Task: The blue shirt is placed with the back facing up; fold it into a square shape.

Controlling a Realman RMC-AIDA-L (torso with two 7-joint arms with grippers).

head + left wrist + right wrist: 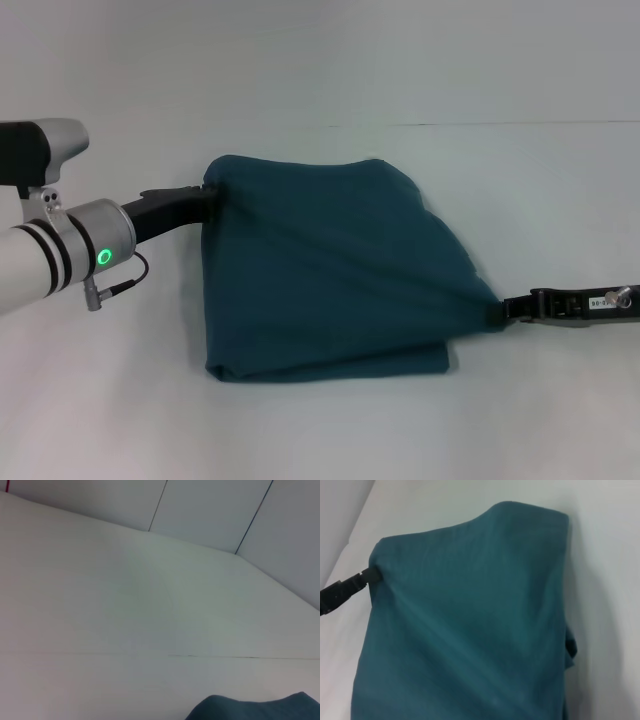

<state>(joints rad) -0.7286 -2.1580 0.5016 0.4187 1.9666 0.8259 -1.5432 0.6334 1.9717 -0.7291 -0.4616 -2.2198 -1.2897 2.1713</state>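
Folded over on itself, the blue shirt [330,270] lies mid-table [100,420], its near edge doubled. At its far-left corner the left gripper [208,192] is clamped on the cloth; at its right corner the right gripper [497,309] pinches a stretched point. The head and right wrist views show a taut ridge running across the fabric; the left wrist view catches just a sliver of shirt [255,709].

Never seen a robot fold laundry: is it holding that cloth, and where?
Yes. The left pincer grips the blue shirt at its far left corner; the right pincer grips its near right corner.
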